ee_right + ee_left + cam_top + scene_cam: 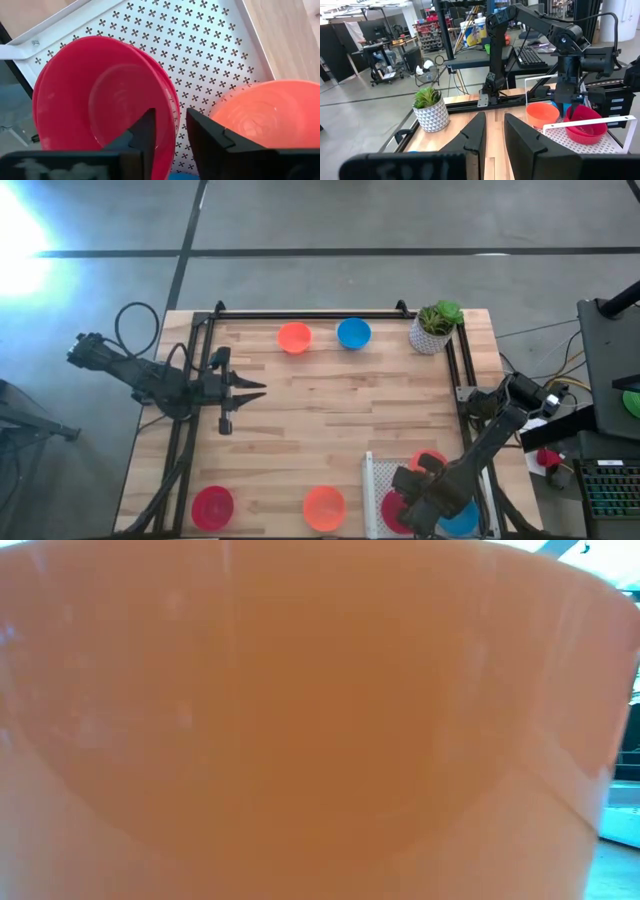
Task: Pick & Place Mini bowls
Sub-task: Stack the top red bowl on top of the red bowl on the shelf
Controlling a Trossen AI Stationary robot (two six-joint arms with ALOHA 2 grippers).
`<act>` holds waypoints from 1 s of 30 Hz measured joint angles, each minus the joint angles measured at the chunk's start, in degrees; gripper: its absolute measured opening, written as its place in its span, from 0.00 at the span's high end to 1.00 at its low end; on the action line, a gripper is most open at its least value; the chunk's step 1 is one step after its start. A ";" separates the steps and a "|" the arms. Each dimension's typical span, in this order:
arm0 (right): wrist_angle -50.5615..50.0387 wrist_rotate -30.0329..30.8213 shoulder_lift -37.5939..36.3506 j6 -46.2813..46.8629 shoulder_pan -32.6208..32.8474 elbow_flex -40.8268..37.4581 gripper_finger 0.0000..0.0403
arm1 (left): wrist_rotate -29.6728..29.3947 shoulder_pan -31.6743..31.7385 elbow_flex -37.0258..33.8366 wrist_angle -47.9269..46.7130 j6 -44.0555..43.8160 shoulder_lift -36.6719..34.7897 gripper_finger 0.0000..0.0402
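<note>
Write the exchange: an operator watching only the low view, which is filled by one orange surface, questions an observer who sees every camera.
Operator: What is blocking me?
Observer: Apparently an orange mini bowl, which stands alone at the table's edge.
Operator: Where is the right gripper?
Observer: The right gripper is over the white perforated tray, at the rim of a red bowl that sits beside a second orange bowl.
Operator: And the left?
Observer: The left gripper hovers open and empty over the table's left side.

Right end effector point(170, 131) slightly parted; left end effector point(492, 132) parted, idle.
</note>
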 joint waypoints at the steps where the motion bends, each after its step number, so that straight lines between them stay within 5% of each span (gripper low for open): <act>1: -0.05 0.01 -0.02 0.01 -0.02 0.00 0.72 | 0.00 0.00 0.00 0.00 0.01 0.00 0.84; 9: -0.82 -0.03 -0.16 -0.33 -0.31 0.62 0.68 | -0.02 0.00 0.00 -0.02 1.11 0.00 0.84; 30: -5.85 3.09 -2.56 -0.85 -0.31 2.07 0.77 | -0.09 0.00 -0.09 -3.53 0.87 0.02 0.84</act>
